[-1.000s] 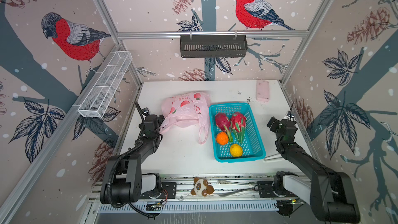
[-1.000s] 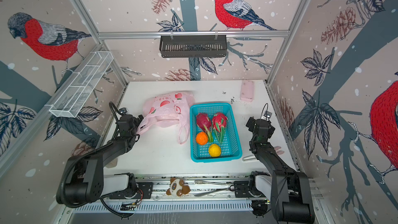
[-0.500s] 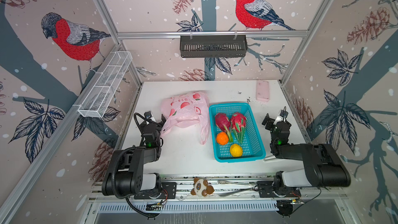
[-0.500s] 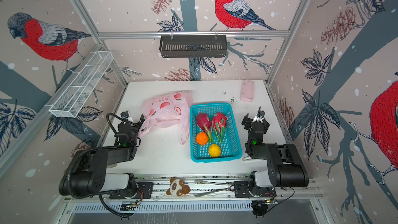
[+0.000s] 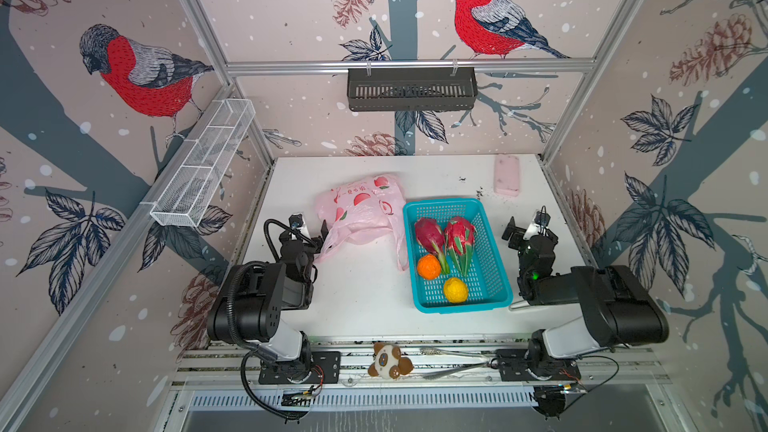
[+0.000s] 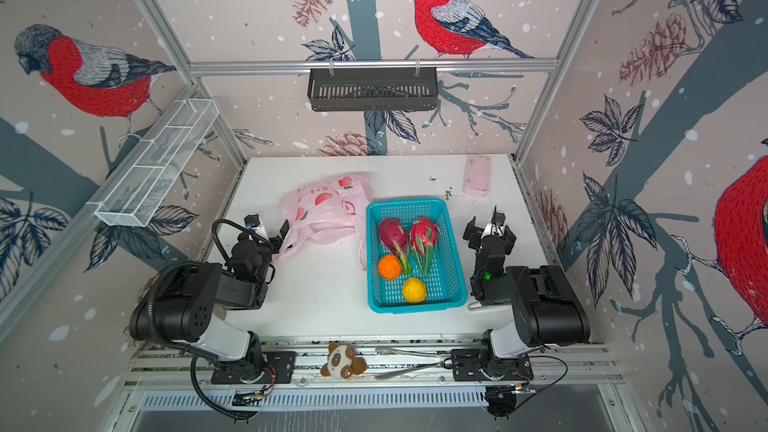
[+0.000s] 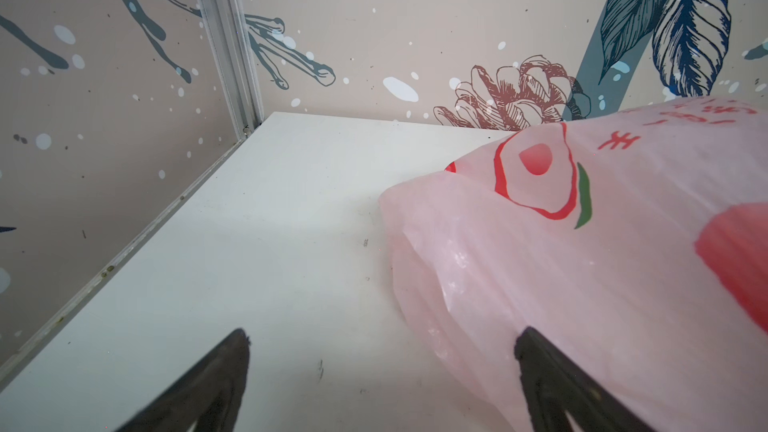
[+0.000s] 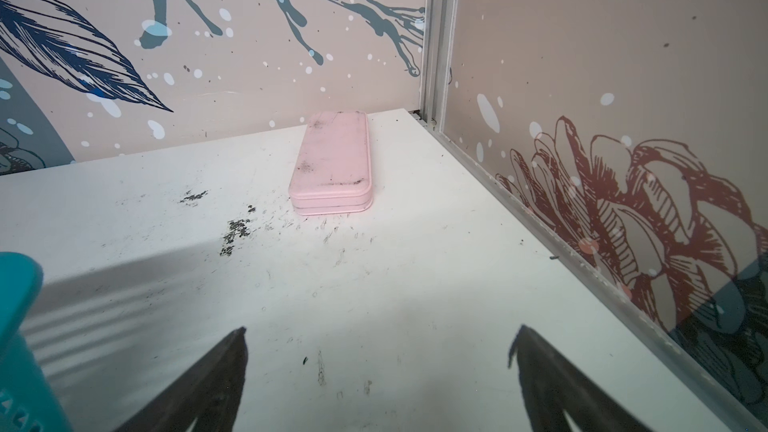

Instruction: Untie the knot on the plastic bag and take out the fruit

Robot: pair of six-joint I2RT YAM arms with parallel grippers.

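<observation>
The plastic bag (image 5: 361,209) is translucent pale pink, printed with red-pink fruit, green leaves and red text. The dragon fruits (image 5: 430,236) are magenta with green-tipped scales. One round fruit (image 5: 429,266) is orange, another (image 5: 455,289) yellow. The mesh basket (image 5: 494,243) is teal, the counter (image 5: 361,297) white with dark smudges, and the flat case (image 5: 506,175) pink.

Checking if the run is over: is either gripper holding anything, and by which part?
Nothing is held. The left gripper is open beside the plastic bag; the right gripper is open.
</observation>
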